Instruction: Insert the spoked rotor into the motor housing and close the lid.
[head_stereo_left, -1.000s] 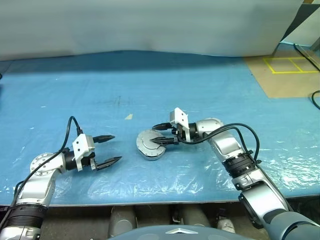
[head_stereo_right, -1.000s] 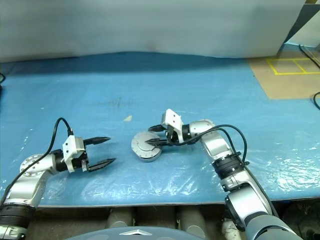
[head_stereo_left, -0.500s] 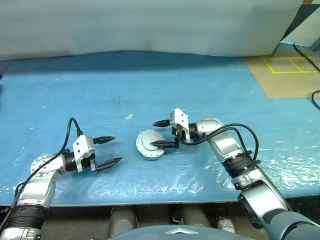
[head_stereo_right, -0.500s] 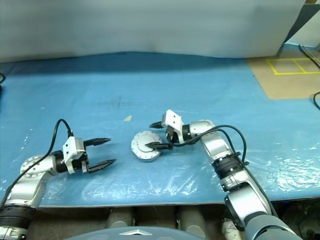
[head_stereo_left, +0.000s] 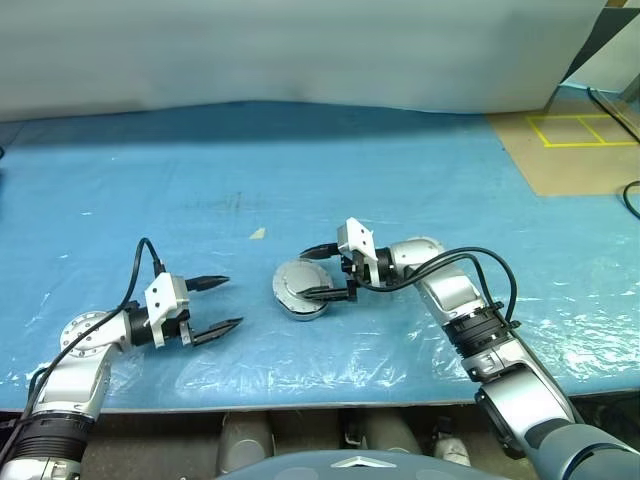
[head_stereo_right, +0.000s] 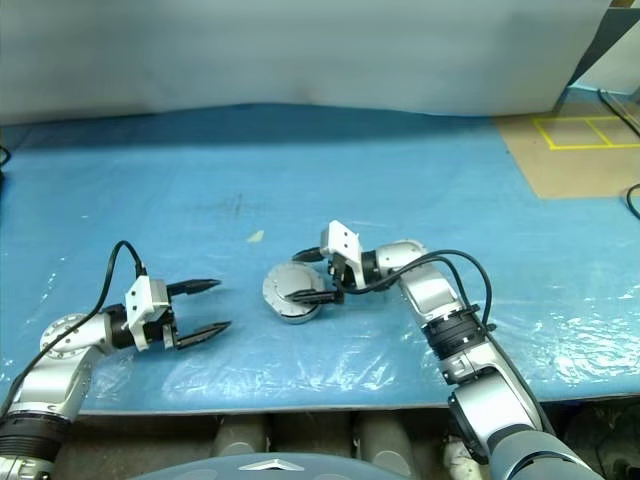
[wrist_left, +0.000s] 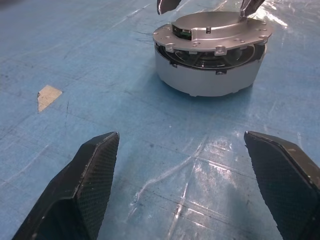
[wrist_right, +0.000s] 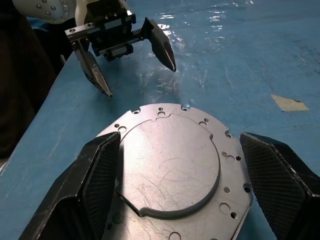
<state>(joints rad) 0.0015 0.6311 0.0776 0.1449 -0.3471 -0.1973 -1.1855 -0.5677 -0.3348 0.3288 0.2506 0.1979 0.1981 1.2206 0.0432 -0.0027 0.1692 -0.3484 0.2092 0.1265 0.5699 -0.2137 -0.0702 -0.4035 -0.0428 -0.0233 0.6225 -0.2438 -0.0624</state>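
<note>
The motor housing stands on the blue table, a round grey case with the lid lying flat on top, plain grey back up. A thin dark gap runs between the two. The spoked rotor is hidden. My right gripper is open, reaching in from the right, its fingers straddling the lid just above it, holding nothing. My left gripper is open and empty a short way to the left of the housing, pointing at it and apart from it.
A clear plastic sheet covers the blue table. A small beige tape scrap lies behind the housing. A brown panel with yellow tape marks is at the back right. The table's front edge runs close below both arms.
My right gripper's fingers have spread from a narrow stance at the lid to wide open over it. The housing and my left arm have stayed put.
</note>
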